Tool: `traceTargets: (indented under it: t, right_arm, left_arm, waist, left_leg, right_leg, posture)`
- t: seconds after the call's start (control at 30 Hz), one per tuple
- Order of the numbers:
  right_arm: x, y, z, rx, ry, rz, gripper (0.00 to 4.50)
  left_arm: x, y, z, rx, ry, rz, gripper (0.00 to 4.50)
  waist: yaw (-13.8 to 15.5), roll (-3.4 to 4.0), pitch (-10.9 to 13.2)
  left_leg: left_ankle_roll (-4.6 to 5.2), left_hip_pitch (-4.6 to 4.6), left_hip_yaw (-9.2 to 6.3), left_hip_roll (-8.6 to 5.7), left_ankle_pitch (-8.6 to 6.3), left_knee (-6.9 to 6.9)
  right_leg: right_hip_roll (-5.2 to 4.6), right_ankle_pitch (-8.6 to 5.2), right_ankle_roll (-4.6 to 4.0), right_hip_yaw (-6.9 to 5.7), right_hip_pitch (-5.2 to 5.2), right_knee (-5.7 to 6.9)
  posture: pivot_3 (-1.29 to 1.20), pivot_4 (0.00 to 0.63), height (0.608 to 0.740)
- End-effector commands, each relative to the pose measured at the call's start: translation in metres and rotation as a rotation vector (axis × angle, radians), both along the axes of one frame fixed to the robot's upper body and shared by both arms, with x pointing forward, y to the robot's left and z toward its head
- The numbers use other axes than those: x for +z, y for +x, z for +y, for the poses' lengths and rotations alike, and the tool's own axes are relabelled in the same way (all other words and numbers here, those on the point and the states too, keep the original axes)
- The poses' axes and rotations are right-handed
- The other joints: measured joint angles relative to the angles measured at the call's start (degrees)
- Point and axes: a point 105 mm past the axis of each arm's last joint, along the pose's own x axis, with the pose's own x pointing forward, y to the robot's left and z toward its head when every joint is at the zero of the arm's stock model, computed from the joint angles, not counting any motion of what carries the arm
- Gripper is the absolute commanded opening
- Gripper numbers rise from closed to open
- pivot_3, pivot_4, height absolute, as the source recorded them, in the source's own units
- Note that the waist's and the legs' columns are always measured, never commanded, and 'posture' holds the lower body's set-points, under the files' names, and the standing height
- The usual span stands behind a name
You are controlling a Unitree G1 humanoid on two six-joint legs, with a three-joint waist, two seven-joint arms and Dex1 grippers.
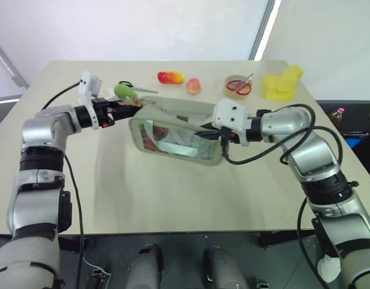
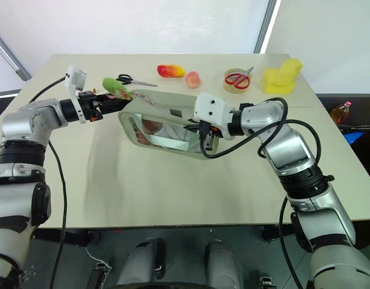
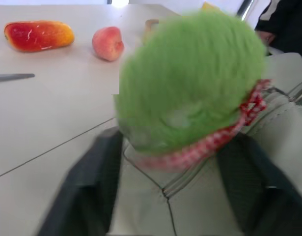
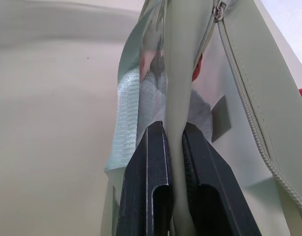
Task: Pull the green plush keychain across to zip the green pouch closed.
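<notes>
Silver-grey jointed arms with black bands at elbows and wrists, white camera housings near each black-fingered gripper, black cables looping alongside.

One pouch (image 1: 178, 129), one keychain (image 1: 127, 93) and two scissors (image 1: 136, 88) (image 1: 242, 85) were there. One tape roll (image 1: 233, 90), one mango (image 1: 171, 77), one peach (image 1: 193, 86) and one yellow toy (image 1: 282, 82) sat too.

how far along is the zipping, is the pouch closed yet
Not closed yet. Done: the right gripper is shut on the green pouch, holding its edge. In hand: the left gripper is at the green plush keychain. Left: pulling it across.
</notes>
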Motion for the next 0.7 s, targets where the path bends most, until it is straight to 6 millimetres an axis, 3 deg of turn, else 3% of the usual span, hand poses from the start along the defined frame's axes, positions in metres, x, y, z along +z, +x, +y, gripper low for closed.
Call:
traceTargets:
  t: [0.03,0.1,0.23,0.37,0.5,0.7]
  right_arm:
    - [0.013,-0.004,0.001,0.012,0.020,-0.048,0.00]
    - [0.014,-0.003,-0.001,0.002,0.024,-0.049,0.00]
    - [0.015,-0.002,-0.002,-0.004,0.027,-0.050,0.00]
    - [0.015,-0.001,0.000,-0.004,0.032,-0.048,0.00]
    - [0.015,0.000,0.001,-0.006,0.034,-0.049,0.00]
    - [0.015,0.002,0.001,-0.016,0.042,-0.047,0.00]
  left_arm:
    - [0.030,-0.005,0.004,-0.019,-0.015,-0.095,1.10]
    - [0.042,-0.011,0.009,-0.027,0.000,-0.125,0.09]
    - [0.066,-0.018,0.006,-0.055,0.021,-0.192,0.03]
    - [0.090,-0.026,-0.031,-0.169,-0.007,-0.248,0.03]
    - [0.076,-0.040,-0.064,-0.303,0.077,-0.233,0.03]
    - [0.050,-0.032,-0.072,-0.271,0.251,-0.266,0.03]
  waist:
    - [0.0,0.00,0.0]
    - [0.0,-0.01,0.0]
    - [0.0,-0.01,0.0]
    - [0.3,-0.03,0.0]
    - [0.0,-0.02,0.0]
    - [-0.1,-0.02,0.0]
  left_leg:
    - [0.00,0.00,0.00,0.00,0.00,0.00]
    - [0.00,0.00,0.00,0.00,0.00,-0.02]
    - [0.00,-0.01,0.00,0.00,0.00,-0.03]
    - [0.00,-0.03,-0.01,0.00,0.00,0.03]
    - [0.00,-0.01,0.01,-0.02,0.00,0.05]
    - [0.00,0.04,-0.04,0.04,0.00,-0.03]
  right_leg:
    - [0.00,0.00,0.00,0.00,0.00,0.00]
    - [0.00,0.00,0.01,0.00,0.00,-0.01]
    - [0.00,0.00,0.01,0.00,-0.02,-0.01]
    - [0.00,-0.04,-0.06,0.00,0.03,-0.02]
    - [-0.01,-0.01,-0.01,0.06,0.09,-0.10]
    - [0.12,0.04,0.07,0.08,-0.01,0.02]
  posture:
    - [0.00,0.150,0.740]
    - [0.00,0.150,0.740]
    - [0.00,0.150,0.740]
    - [0.00,0.150,0.740]
    - [0.00,0.150,0.740]
    - [0.00,0.150,0.740]
